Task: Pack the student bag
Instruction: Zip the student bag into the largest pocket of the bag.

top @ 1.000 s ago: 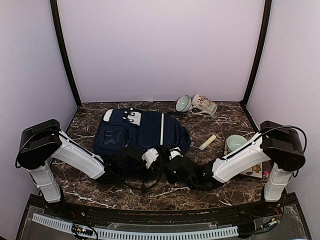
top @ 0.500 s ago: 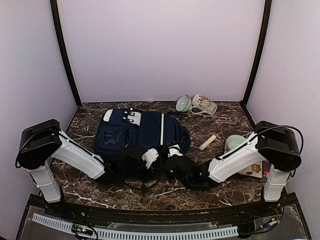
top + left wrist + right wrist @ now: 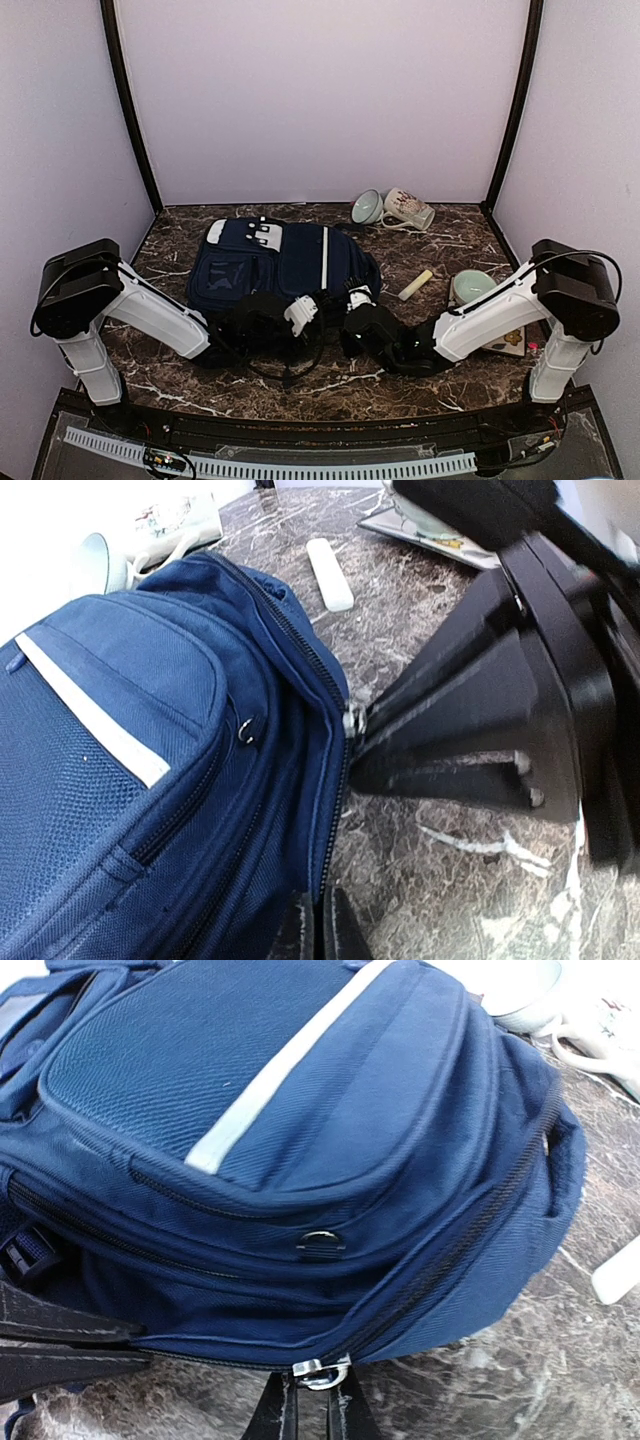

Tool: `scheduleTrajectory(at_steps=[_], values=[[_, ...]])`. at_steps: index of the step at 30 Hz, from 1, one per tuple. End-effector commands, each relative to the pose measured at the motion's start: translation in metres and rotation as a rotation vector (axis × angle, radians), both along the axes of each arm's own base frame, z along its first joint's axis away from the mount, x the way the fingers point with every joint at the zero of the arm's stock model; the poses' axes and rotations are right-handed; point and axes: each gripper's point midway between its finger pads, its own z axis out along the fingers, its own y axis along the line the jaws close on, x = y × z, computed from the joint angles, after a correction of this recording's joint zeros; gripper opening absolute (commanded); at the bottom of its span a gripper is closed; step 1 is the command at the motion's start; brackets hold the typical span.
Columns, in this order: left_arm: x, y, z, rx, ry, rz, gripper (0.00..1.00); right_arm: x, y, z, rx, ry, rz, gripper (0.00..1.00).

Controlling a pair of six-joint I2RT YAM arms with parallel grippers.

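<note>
While the left gripper (image 3: 318, 925) pinches the student bag (image 3: 120, 730) edge, I see the right gripper (image 3: 318, 1396) clenched on its zipper pull (image 3: 320, 1372).

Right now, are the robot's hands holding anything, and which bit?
The right gripper pinches the student bag by its metal zipper pull. The left gripper pinches its fabric edge beside the zip.

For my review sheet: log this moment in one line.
student bag: lying flat | left gripper: shut on bag edge | right gripper: shut on zipper pull
</note>
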Motion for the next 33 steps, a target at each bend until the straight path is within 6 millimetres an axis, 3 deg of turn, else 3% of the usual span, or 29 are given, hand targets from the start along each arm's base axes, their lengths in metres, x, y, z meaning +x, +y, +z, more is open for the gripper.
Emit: scheduleTrajectory(at_steps=[1,8,13,18,22,29,31,33], values=[[-0.004,-0.012,0.030,-0.077,-0.040,-0.021,0.00,0.014,-0.031,0.009,0.046,0.026,-0.071,0.00],[-0.004,-0.010,0.033,-0.082,-0.046,-0.020,0.00,0.043,-0.063,0.013,0.139,0.113,-0.098,0.00],[-0.002,-0.007,0.032,-0.077,-0.057,-0.005,0.00,0.043,-0.069,0.026,0.169,0.116,-0.078,0.00],[0.004,0.001,0.036,-0.093,-0.063,0.051,0.00,0.006,-0.028,0.046,0.255,0.156,0.197,0.00],[0.010,0.012,0.041,-0.106,-0.067,0.122,0.00,-0.019,-0.006,0.058,0.250,0.152,0.301,0.00],[0.005,0.060,0.066,-0.138,-0.042,0.261,0.05,-0.058,0.041,0.078,0.230,0.122,0.479,0.00],[0.000,0.077,0.079,-0.155,-0.036,0.291,0.10,-0.067,0.055,0.080,0.238,0.122,0.528,0.00],[-0.005,0.088,0.087,-0.154,-0.021,0.299,0.24,-0.076,0.072,0.083,0.261,0.123,0.586,0.00]])
